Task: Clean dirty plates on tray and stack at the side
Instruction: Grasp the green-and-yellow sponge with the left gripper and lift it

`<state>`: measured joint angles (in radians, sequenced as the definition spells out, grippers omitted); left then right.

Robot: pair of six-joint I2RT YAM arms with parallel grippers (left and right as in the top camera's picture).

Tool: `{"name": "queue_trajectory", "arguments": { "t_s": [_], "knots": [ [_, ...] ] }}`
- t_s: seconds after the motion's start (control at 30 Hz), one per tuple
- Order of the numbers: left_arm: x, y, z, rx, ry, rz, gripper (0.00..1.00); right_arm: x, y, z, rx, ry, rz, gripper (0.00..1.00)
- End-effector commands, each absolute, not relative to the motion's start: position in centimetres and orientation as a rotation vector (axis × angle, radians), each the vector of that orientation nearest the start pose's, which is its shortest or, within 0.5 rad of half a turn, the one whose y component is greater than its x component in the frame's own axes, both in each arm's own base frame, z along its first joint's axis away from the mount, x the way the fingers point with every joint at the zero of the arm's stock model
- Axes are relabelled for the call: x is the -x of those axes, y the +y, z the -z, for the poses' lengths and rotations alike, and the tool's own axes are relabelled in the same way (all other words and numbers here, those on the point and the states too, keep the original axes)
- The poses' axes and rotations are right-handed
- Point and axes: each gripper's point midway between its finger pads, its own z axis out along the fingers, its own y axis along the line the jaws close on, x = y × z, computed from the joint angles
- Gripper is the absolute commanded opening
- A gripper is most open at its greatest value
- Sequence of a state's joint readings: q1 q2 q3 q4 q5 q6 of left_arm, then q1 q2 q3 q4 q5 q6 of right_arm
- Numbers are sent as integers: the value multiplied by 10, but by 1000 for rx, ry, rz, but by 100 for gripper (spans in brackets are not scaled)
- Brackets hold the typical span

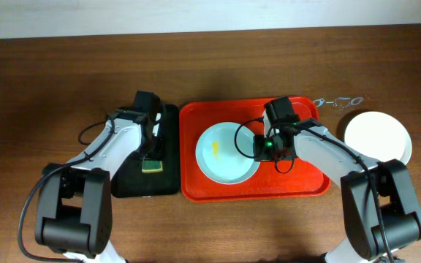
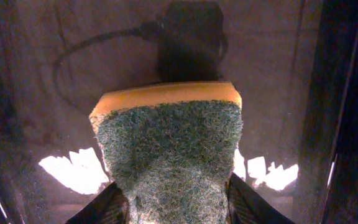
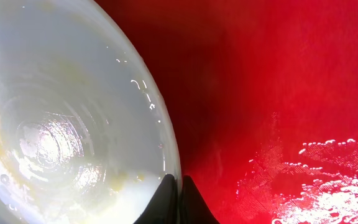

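- A round, glossy, pale white dirty plate (image 1: 226, 153) with a yellow smear lies in the left half of the large, flat, bright red-orange plastic tray (image 1: 305, 184).
- The right fingers (image 3: 166, 202) are pinched shut on that plate's right rim, steadying it on the tray.
- The left fingers (image 2: 107, 208) flank a green-topped yellow foam sponge (image 2: 173, 149) and touch both its sides, which look squeezed in. The sponge rests in the narrow black tray (image 1: 126, 183) just left of the red one.
- A white round plate (image 1: 377, 136) sits apart on the brown wooden table (image 1: 50, 88) to the right; I cannot tell whether it is one plate or a stack.
- The step in hand, as I judge it, is taking up the sponge to scrub the held plate.
- The next move calls for lifting the sponge clear, carrying it right over the tray rim, and pressing it on the yellow smear while the right grip holds firm.
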<state>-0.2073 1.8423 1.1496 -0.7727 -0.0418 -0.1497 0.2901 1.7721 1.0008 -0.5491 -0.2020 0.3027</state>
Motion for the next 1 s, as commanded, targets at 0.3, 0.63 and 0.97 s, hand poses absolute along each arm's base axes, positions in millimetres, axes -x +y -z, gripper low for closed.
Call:
{"name": "queue_trajectory", "arguments": {
  "t_s": [0.3,0.63,0.97],
  "knots": [
    [-352,-66,-35,-95,2979,-32,0,-329,135,-13,40,2930,-368,35],
    [-356,-58,-147,-88,2939,-94,0,-319,139,-15,42,2979,-413,4],
    [-356,-68,-143,-131,2934,-97,0,-326,141,-17,-41,2955,-431,27]
  ]
}}
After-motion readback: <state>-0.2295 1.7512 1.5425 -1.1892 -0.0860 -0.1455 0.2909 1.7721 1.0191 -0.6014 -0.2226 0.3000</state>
